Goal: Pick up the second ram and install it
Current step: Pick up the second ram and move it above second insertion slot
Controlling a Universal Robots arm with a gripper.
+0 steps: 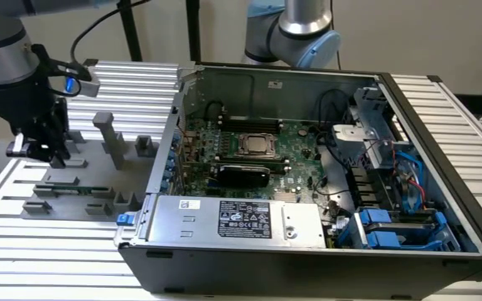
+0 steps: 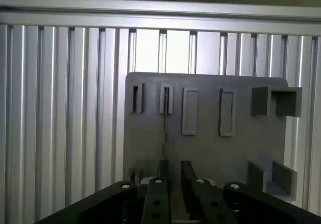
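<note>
Claw (image 2: 174, 170) in line with edge-on ram (image 2: 165, 126)

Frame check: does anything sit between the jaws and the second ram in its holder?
Nothing visible does. The second ram sits slotted in the gray holder, close to the gripper, with just open air between them.

It looks like a robotics lab: a ribbed aluminium table (image 1: 40, 251) carries an open computer case (image 1: 291, 276) and gray holder blocks (image 1: 108, 135).
</note>
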